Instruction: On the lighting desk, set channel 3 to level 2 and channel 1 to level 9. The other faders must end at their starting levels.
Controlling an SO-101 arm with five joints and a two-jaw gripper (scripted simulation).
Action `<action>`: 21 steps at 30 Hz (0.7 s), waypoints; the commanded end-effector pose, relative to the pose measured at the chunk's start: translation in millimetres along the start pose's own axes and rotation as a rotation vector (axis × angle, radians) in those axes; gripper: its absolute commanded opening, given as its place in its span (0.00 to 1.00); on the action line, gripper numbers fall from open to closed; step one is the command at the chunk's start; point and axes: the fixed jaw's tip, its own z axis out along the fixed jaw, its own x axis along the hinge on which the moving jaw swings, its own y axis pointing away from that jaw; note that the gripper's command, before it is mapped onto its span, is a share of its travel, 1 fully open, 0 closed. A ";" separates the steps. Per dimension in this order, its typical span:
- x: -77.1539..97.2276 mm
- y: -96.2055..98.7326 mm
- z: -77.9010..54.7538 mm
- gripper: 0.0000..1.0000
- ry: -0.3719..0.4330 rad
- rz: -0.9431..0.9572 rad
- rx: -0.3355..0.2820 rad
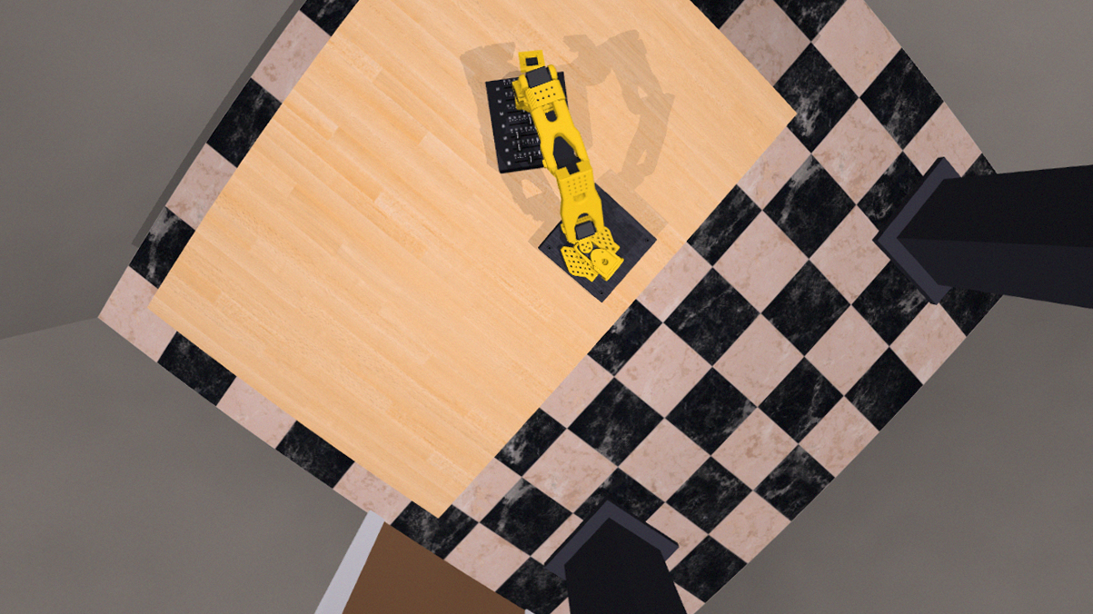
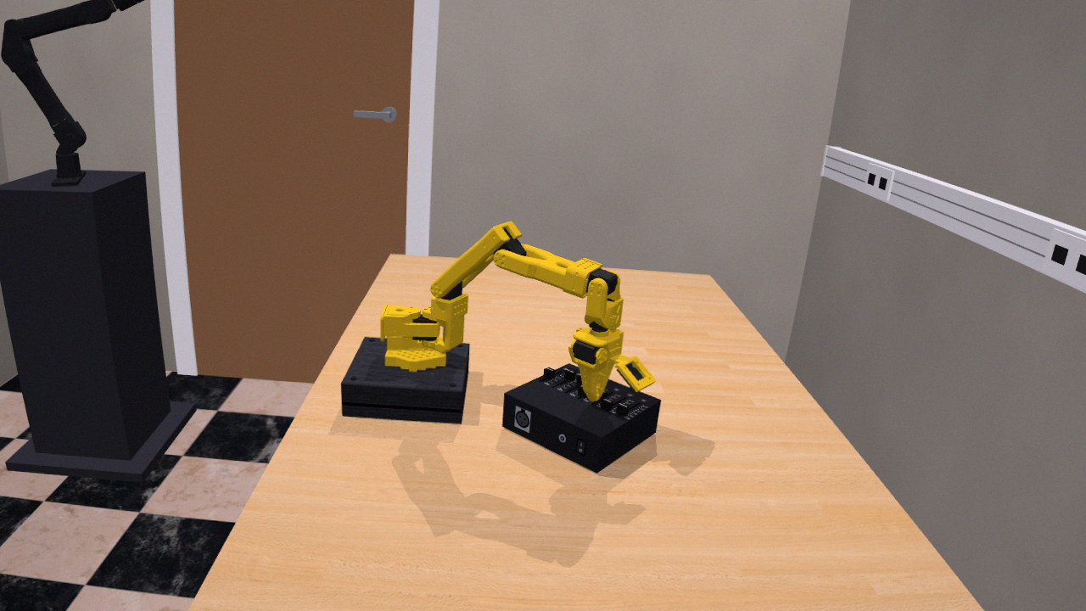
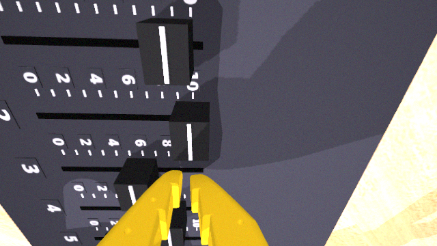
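Note:
The black lighting desk lies on the wooden table, and my arm partly covers it in the overhead view. My gripper points down onto its top and is shut on nothing. In the wrist view the shut tips sit at channel 3's slot, close to the right of the channel 3 fader cap, which stands near mid scale. I cannot tell if they touch. The channel 1 cap stands near the high end. The channel 2 cap is at about 10. Lower faders are hidden by my fingers.
My arm's base stands on a black block left of the desk. A tall black pedestal with another arm stands on the floor to the left, off the table. A wall runs along the table's right side.

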 end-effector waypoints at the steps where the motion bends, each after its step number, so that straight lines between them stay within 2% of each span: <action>1: 3.9 12.6 2.7 0.00 0.012 -0.036 -0.005; 21: 4.4 15.6 2.9 0.00 0.012 -0.036 -0.005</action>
